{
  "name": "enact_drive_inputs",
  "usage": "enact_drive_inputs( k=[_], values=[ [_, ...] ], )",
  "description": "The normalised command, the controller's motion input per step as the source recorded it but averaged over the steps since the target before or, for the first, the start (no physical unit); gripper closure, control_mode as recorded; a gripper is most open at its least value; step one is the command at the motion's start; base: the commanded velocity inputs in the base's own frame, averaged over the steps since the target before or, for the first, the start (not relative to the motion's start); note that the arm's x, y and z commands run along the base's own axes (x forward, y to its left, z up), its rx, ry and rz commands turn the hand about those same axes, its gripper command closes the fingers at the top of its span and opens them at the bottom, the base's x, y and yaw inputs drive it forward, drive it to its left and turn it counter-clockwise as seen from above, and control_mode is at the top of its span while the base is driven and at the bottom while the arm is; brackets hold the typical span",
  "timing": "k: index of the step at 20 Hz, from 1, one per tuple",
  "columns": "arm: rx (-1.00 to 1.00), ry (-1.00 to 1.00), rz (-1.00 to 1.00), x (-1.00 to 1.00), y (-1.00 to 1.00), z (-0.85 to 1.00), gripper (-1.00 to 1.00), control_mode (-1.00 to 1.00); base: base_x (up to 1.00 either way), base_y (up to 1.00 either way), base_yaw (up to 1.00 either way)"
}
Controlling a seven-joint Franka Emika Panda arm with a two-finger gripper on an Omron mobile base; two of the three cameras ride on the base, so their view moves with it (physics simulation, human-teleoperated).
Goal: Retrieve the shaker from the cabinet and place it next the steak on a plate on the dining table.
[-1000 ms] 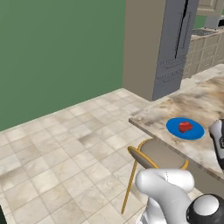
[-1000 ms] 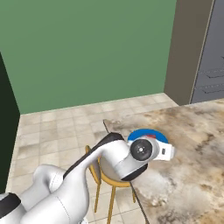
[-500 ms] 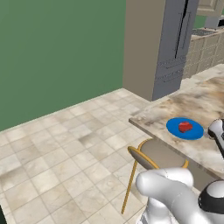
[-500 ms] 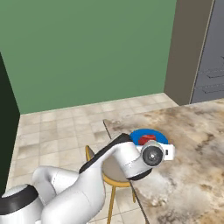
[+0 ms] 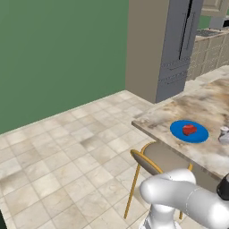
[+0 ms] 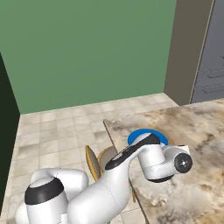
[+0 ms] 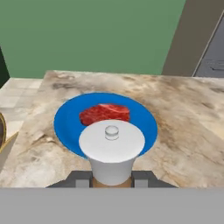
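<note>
Mottled marble dining table [image 7: 183, 118], smooth matt blue plate [image 7: 65, 124], smooth white-capped shaker [image 7: 112, 151].

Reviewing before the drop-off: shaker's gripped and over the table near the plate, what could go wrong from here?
1. The small white-capped shaker, held between the jaws, sits in front of the round blue plate in the hand view; lowered carelessly, it may catch the rim and tip.
2. The red steak chunk lies just beyond; overshooting could shove it.
3. The plate is near the mottled marble table's edge, so a knock could send things off.
</note>
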Motion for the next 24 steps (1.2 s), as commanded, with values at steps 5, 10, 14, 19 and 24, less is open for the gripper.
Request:
enact_drive_inputs(
  k=[5, 10, 14, 19, 24],
  values=[
    [0.0, 0.0, 0.06, 0.02, 0.02, -0.26, 1.0, -1.0, 0.0, 0.0, 0.0],
    [0.02, 0.0, -0.08, 0.12, 0.21, -0.18, 1.0, -1.0, 0.0, 0.0, 0.0],
    [0.05, 0.0, -0.22, 0.22, 0.43, -0.09, 1.0, -1.0, 0.0, 0.0, 0.0],
    [0.06, 0.0, -0.22, 0.26, 0.2, -0.13, 1.0, -1.0, 0.0, 0.0, 0.0],
    [0.02, 0.0, -0.11, 0.25, -0.11, -0.33, 1.0, -1.0, 0.0, 0.0, 0.0]
  ],
)
